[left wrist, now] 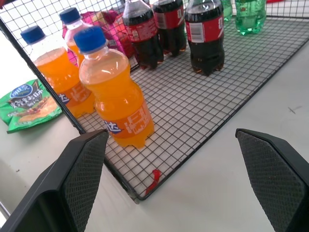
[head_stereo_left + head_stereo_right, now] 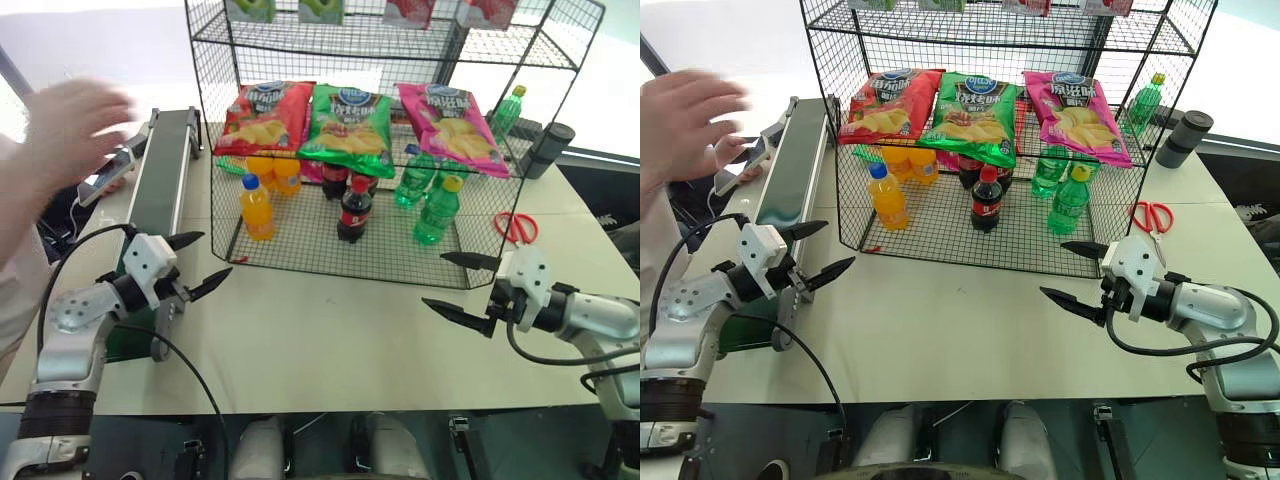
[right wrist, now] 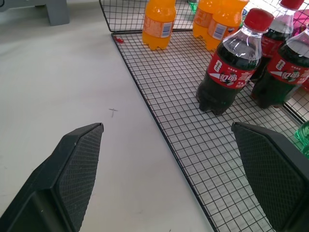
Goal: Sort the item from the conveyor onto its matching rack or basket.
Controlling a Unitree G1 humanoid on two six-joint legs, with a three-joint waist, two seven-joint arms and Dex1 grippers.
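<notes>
Tabletop [image 2: 330, 340], pale, matte and flat, carried the scene, with dark floor showing past its right edge. A large black wire-grid shelf unit [image 2: 215, 130] stood at the back, built of thin crossed wires in several tiers. Along the left ran the conveyor [image 2: 165, 165], a narrow dark-green belt between grey metal rails, and a person's hand [image 2: 70, 125] hovered blurred above its far end. Three glossy crisp bags lay side by side on the sloping middle tier: one red [image 2: 265, 117], one green [image 2: 350, 125] and the magenta-pink crisp bag [image 2: 450, 122] at the right, already on the rack. On the bottom grid stood plastic bottles: three orange with blue caps [image 1: 116, 92], at least three dark cola with red caps [image 3: 227, 72], and green ones [image 2: 435, 210] at the right. Red-handled scissors [image 2: 515, 227] lay beside the rack. The left gripper [image 2: 205, 262] and right gripper [image 2: 458, 283] both hovered over bare table with black textured fingers spread wide, grasping nothing.
</notes>
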